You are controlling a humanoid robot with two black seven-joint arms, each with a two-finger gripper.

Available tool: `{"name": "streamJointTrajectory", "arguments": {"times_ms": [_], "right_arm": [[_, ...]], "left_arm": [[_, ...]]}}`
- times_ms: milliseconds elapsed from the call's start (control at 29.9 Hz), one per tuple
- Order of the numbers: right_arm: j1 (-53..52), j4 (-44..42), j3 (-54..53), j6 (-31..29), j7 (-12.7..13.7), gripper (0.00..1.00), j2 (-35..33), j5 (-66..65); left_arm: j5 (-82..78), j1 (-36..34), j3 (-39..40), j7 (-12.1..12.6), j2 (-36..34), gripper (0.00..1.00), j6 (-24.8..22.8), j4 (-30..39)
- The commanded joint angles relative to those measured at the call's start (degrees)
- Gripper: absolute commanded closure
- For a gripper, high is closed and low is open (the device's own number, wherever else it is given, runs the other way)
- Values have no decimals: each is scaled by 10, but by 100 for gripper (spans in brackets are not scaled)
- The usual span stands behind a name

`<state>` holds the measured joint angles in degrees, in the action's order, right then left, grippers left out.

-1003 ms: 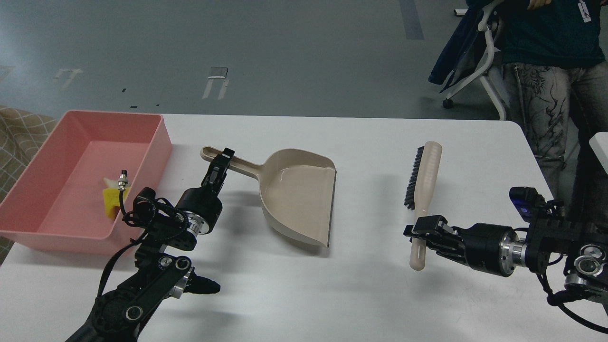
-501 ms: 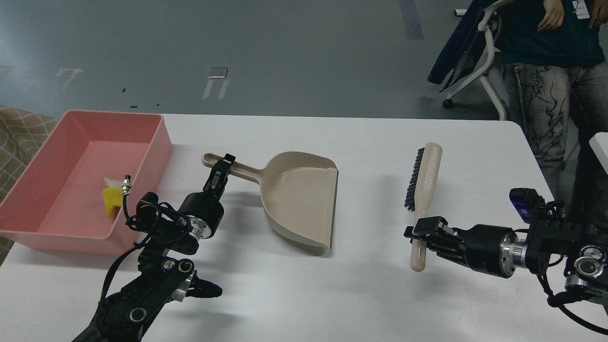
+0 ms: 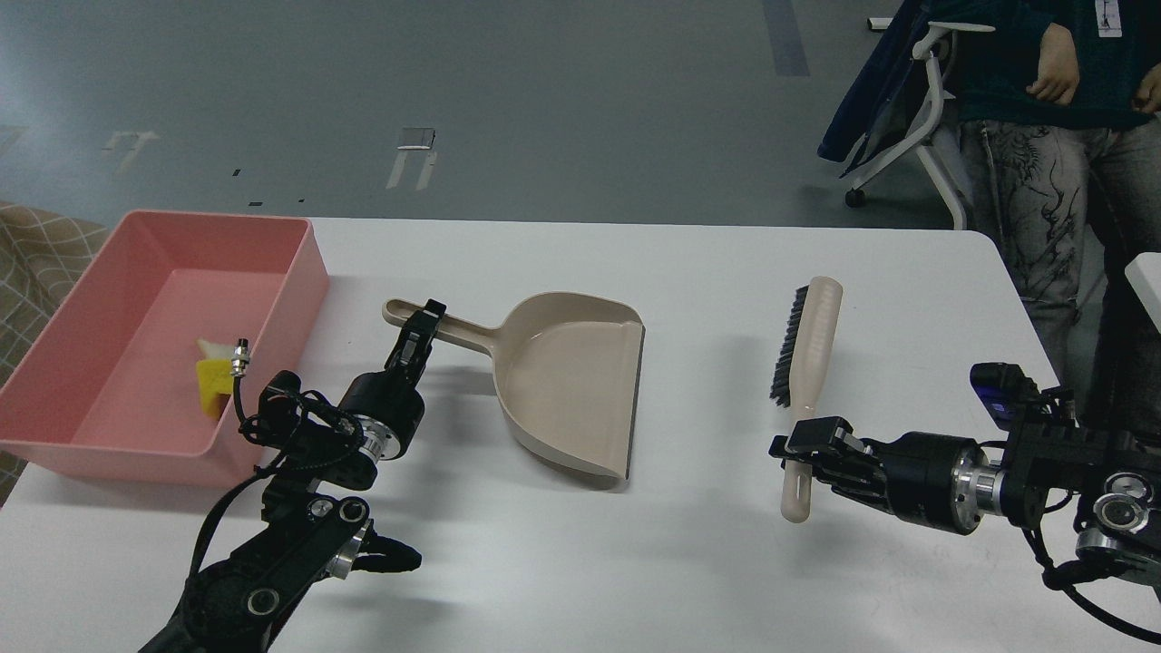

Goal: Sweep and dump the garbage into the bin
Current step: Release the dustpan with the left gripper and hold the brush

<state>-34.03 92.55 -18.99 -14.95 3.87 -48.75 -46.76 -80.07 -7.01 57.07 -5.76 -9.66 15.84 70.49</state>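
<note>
Two end effectors sit nearest me, each at a tool handle. On my right, the right end effector (image 3: pixel 798 451) is clenched on the lower handle of the beige black-bristled plastic brush (image 3: pixel 810 363), whose long axis runs away from me, bristles facing left, over the white desk (image 3: pixel 707 263). On my left, the left end effector (image 3: pixel 419 328) is at the long handle of the beige plastic dustpan (image 3: pixel 562 381); it looks closed on it, though its fingers are too dark for me to tell for certain. That handle points left and away, and the pan's open lip faces right, towards the brush.

Farther left, just beside the left arm, lies the large shallow pink plastic tub (image 3: pixel 304 263). Both pieces of garbage already rest inside it: the yellow sponge (image 3: pixel 211 383) and, touching it on the far side, the white bread slice (image 3: pixel 214 348). I judge the dumping done, so what remains is setting the tools down. The left arm is clearly the nearer to the tub.
</note>
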Motion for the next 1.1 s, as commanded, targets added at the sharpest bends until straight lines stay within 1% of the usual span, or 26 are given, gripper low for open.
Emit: {"name": "streamJointTrajectory", "arguments": {"times_ms": [0, 67, 100, 134, 167, 201, 267, 368, 602, 669, 969, 1070], "right_arm": [[0, 1, 0, 0, 0, 100, 1, 0], [0, 0, 0, 0, 0, 100, 1, 0], [0, 1, 0, 0, 0, 100, 1, 0], [0, 1, 0, 1, 0, 100, 1, 0], [0, 1, 0, 0, 0, 100, 1, 0], [0, 1, 0, 1, 0, 100, 1, 0], [0, 1, 0, 0, 0, 100, 1, 0], [0, 1, 0, 0, 0, 100, 1, 0], [0, 1, 0, -1, 0, 100, 2, 0], [1, 1, 1, -3, 0, 100, 2, 0], [16, 6, 3, -7, 3, 100, 2, 2], [23, 15, 3, -15, 8, 100, -10, 2]], "left_arm": [[3, 0, 1, -7, 0, 66, 3, 0], [5, 0, 1, -13, 0, 50, 9, 0], [6, 0, 1, -18, 0, 32, 16, 0], [7, 0, 1, -19, 0, 24, 17, 0], [8, 0, 1, -21, 0, 13, 18, 0], [8, 0, 1, -22, 0, 8, 18, 1], [9, 1, 0, -22, 0, 5, 18, 1], [9, 2, -1, -25, 0, 4, 17, 2], [6, 33, -4, -27, -6, 3, 6, 11], [6, 47, -7, -34, -11, 3, 3, 11], [3, 65, -12, -43, -12, 3, 3, 14], [3, 71, -11, -43, -19, 3, 3, 20]]}}
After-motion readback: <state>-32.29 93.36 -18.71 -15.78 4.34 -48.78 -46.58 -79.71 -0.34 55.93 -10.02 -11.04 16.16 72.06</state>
